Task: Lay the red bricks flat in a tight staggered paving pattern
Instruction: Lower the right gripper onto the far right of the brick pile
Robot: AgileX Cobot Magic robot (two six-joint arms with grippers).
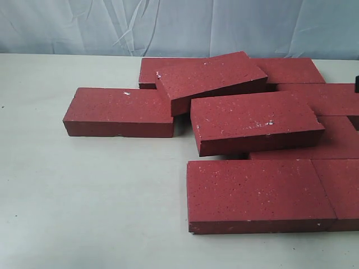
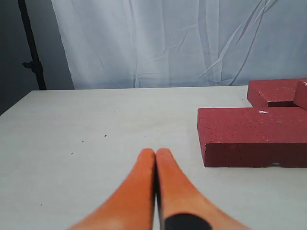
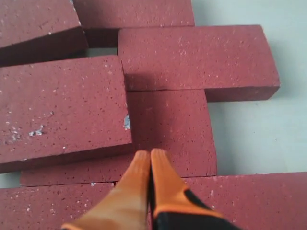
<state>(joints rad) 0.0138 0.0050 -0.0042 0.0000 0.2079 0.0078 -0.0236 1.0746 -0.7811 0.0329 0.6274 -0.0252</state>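
Wrinkled white cloth (image 1: 168,25) behind a pale desk (image 1: 84,196), with the red bricks (image 1: 261,193) heaped on its right half.
Two tilted bricks (image 1: 252,120) lie across flat ones and cover part of them; a single brick (image 1: 119,111) lies flat just left of the heap. The left pincer (image 2: 155,155), tips pressed together, is above bare desk near that single brick. The right pincer (image 3: 149,155), also pressed together, is above the flat bricks.

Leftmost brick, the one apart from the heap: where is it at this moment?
In the exterior view the leftmost brick lies flat on the table, left of the heap, its right end beside a tilted brick.
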